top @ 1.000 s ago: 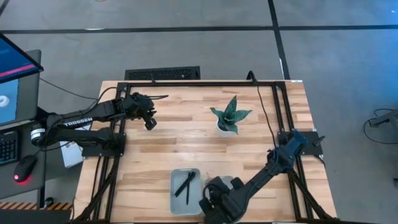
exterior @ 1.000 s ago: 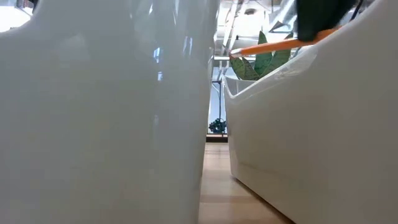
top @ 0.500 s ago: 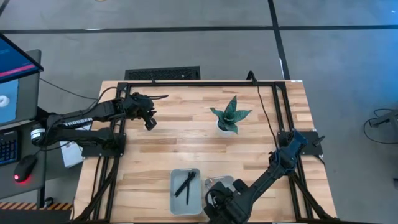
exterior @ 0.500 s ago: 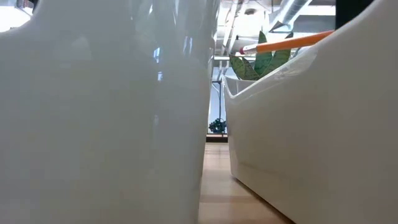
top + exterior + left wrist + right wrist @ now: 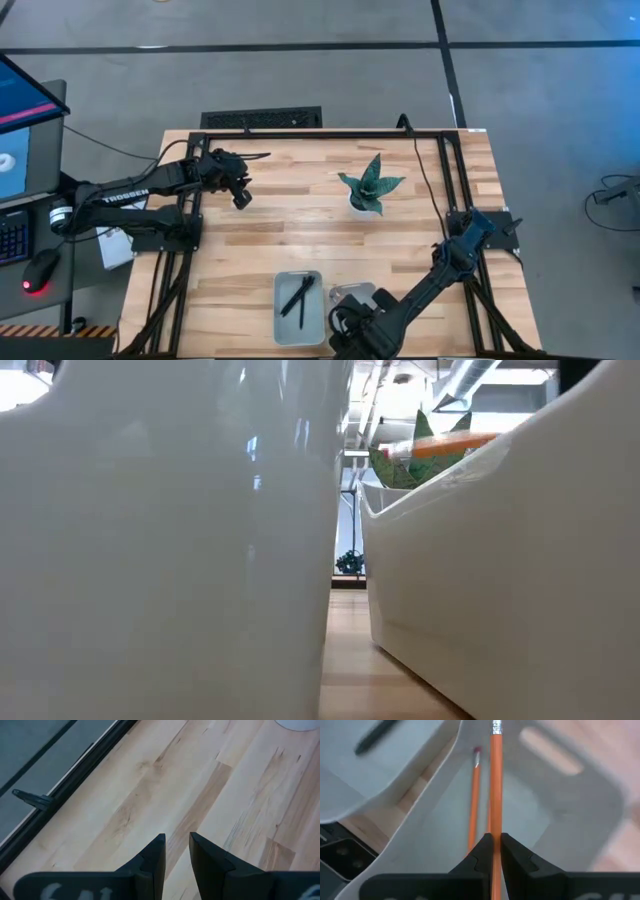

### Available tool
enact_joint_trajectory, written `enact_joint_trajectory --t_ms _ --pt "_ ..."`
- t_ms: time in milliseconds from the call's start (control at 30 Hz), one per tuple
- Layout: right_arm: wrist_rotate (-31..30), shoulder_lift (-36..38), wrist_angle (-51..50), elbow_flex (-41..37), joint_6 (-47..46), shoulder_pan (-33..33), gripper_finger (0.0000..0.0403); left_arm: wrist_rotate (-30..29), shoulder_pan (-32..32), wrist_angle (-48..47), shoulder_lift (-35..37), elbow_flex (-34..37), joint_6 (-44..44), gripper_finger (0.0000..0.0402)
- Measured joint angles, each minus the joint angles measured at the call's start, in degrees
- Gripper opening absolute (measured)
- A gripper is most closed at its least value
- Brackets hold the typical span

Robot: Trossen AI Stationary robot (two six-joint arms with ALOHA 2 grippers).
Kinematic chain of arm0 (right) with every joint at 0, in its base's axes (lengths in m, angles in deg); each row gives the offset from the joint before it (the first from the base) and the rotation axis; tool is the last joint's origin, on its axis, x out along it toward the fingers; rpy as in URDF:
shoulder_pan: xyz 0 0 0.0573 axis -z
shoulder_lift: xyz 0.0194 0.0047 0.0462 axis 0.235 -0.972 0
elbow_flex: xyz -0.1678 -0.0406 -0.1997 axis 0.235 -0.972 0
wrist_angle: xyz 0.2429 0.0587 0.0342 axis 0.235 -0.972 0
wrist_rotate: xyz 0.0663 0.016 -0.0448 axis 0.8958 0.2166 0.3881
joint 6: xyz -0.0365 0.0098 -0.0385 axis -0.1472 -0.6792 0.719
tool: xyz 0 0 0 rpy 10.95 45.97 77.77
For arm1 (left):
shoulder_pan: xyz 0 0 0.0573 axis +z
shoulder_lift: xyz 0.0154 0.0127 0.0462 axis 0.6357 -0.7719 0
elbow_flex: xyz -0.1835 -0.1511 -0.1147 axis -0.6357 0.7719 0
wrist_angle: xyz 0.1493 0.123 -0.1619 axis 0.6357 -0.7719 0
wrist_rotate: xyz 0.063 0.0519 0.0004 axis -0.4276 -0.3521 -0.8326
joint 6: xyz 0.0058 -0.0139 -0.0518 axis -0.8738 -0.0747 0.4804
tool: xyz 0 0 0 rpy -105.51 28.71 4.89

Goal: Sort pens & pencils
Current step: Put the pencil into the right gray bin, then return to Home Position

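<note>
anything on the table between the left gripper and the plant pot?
Nothing. In the high view the stretch of wooden table from the left gripper to the plant pot is bare boards.

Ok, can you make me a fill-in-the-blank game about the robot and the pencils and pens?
1. The right gripper is shut on an orange ____.
2. The tray on the left side holds ____ pens.
3. The plant on the table has ____ leaves.
4. The left gripper hovers over the bare wooden ____.

Missing words: pencil; black; green; table
</note>
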Motion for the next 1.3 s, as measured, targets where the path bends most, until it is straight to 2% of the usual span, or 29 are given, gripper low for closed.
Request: enact_joint_trajectory --t_ms 100,233,467,700,1100,1300 --pt "2.7 -0.2 4.2 -2.7 0.1 0.0 0.0048 0.0 0.0 0.0 0.0 0.0 0.0 0.0079" --pt "3.2 0.0 8.9 -5.2 0.0 0.0 0.0048 0.0 0.0 0.0 0.0 0.0 0.0 0.0079" --pt "7.4 -0.1 9.6 -8.2 0.0 0.0 0.0048 0.0 0.0 0.0 0.0 0.0 0.1 0.0079" --pt "8.0 -0.1 10.7 -8.9 1.1 0.5 0.0052 0.0 0.0 0.0 0.0 0.0 0.5 0.0079" --pt "8.0 -0.1 10.1 -8.9 1.1 1.1 0.0097 0.0 0.0 0.1 0.0 0.0 0.5 0.0079" --pt "8.0 -0.1 5.1 -8.9 1.3 2.0 0.012 0.0 0.0 0.1 0.0 0.0 0.5 0.0079"
